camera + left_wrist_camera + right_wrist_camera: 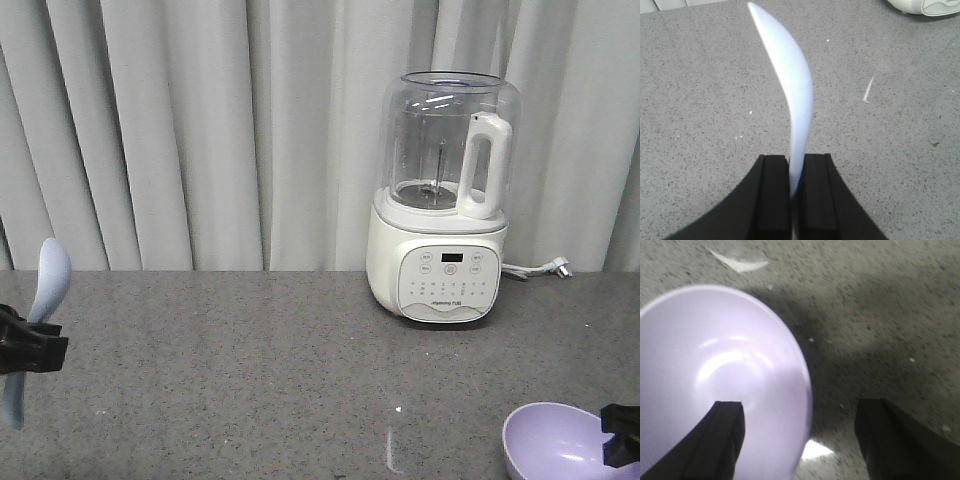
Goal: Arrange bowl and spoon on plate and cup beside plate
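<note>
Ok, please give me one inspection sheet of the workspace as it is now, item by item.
Surface: grey speckled countertop, some white marks.
Job's things: spoon in left gripper, scoop up; bowl at front right; plate and cup not seen.
Clutter: white blender with clear jug.
Grippers: left gripper shut on spoon; right gripper open, straddling bowl's rim.
Cables: blender's cord and plug lying beside it.
Surroundings: grey curtain behind.

Showing only tiny print & btn marks on blender (pixel 420 235) ctrl panel (pixel 447 285), all too small to read.
</note>
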